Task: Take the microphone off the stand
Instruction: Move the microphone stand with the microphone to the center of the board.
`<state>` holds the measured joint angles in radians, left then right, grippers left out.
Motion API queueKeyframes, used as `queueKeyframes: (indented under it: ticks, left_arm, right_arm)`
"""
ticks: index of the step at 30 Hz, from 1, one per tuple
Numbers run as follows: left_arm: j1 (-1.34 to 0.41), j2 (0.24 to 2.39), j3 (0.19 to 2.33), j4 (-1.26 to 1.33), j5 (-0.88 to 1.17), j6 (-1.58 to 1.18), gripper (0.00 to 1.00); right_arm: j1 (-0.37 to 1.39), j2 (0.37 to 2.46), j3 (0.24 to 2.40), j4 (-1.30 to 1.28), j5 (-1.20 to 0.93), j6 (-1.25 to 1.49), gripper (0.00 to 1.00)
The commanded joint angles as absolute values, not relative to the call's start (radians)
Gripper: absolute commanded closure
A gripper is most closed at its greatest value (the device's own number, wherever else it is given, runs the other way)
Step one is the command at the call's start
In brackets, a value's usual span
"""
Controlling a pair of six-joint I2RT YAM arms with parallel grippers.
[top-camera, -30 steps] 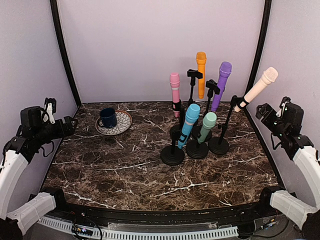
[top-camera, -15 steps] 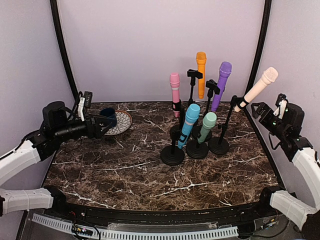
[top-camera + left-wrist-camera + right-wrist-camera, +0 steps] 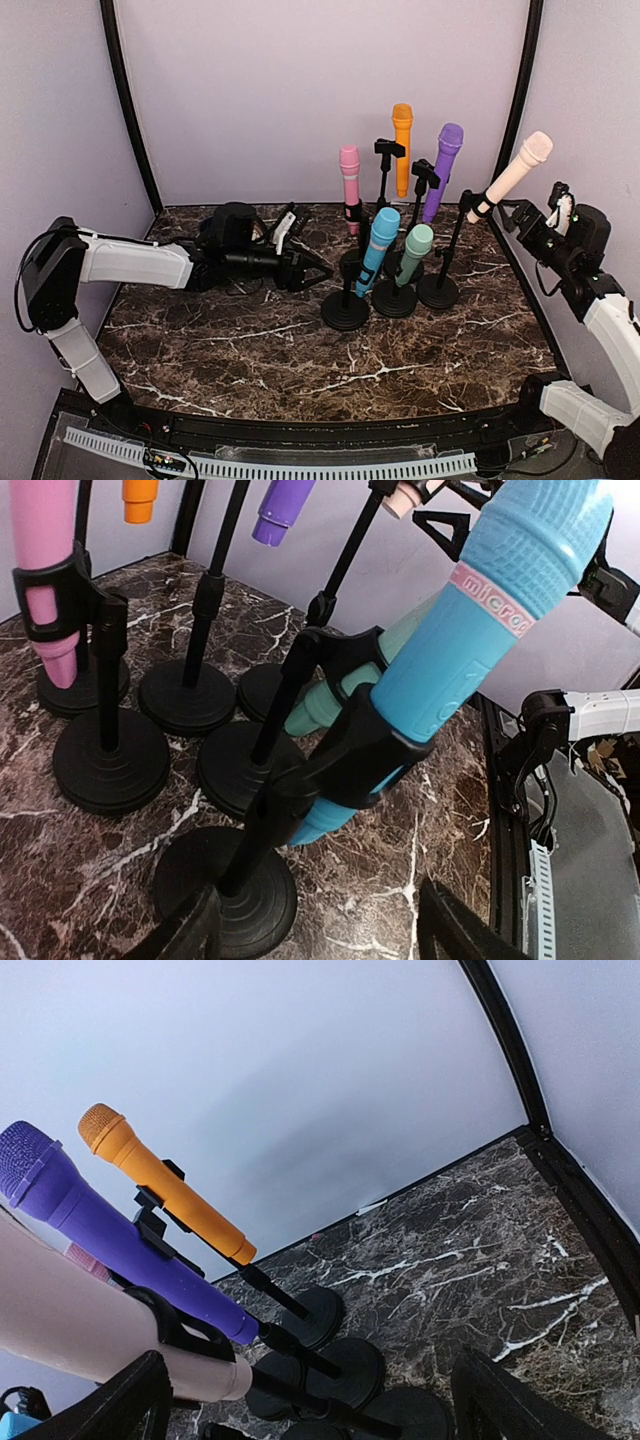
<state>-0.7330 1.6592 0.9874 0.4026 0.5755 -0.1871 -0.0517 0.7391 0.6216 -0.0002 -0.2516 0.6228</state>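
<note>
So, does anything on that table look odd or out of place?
Nothing really stands out: all six microphones sit clipped in upright stands. The cream microphone just leans out farther than the others.

Left tool [image 3: 316, 272], right tool [image 3: 513, 212], both agape.

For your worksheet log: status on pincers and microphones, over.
Left pincer open, facing blue microphone. Right pincer open beside cream microphone. Both clipped; neighbouring stands crowd close.

Bright even light, soft shadows (wrist views distorted).
</note>
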Motion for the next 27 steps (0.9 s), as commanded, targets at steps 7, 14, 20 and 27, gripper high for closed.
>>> queueKeyframes:
  ticks: [7, 14, 20, 27]
  left_arm:
    - [-0.709, 1.839, 1.060, 0.563, 0.661, -0.118, 0.29]
    - [-0.703, 1.944, 1.105, 0.589, 0.736, -0.116, 0.26]
    - [-0.711, 1.995, 1.141, 0.585, 0.744, -0.082, 0.39]
    - [-0.724, 2.047, 1.202, 0.581, 0.740, -0.059, 0.53]
  right_arm:
    - [-0.052, 0.727, 0.642, 0.043, -0.331, 0.617, 0.01]
    - [-0.052, 0.763, 0.644, 0.061, -0.347, 0.632, 0.01]
    - [-0.052, 0.757, 0.642, 0.061, -0.330, 0.632, 0.01]
    - [-0.052, 0.756, 0.643, 0.062, -0.303, 0.641, 0.01]
